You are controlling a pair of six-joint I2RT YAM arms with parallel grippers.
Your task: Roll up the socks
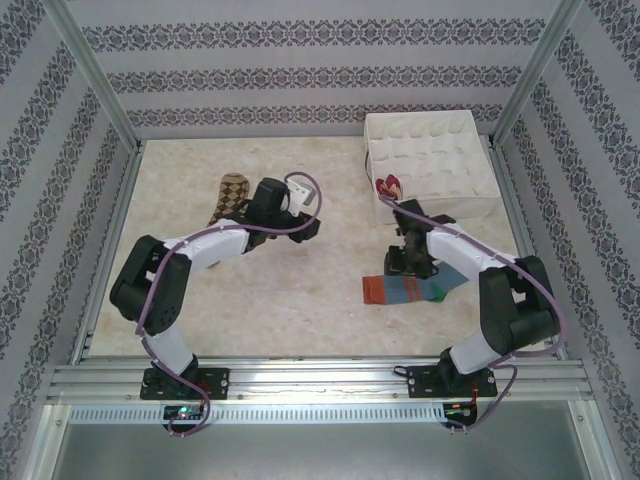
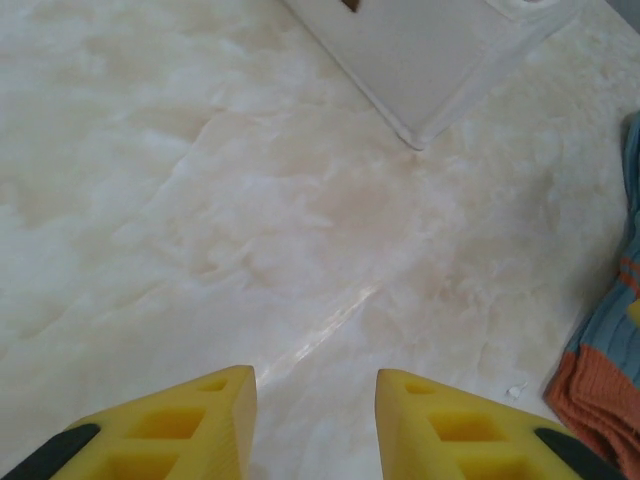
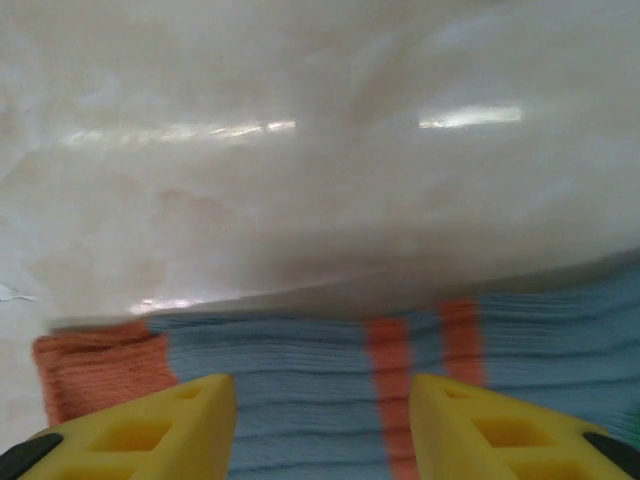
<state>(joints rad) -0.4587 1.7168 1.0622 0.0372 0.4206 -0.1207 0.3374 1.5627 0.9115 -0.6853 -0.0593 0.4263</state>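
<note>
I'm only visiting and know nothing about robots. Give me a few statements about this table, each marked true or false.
1. The striped sock lies unrolled on the table, beneath the right pincer. True.
2. The left pincer is gripping the argyle sock. False: its jaws stand apart over bare table, with nothing between them.
3. A white box divided into compartments stands at the table's far right. True.
4. The argyle sock sits inside that box. False: it lies on the table at the far left, beside the left arm.
</note>
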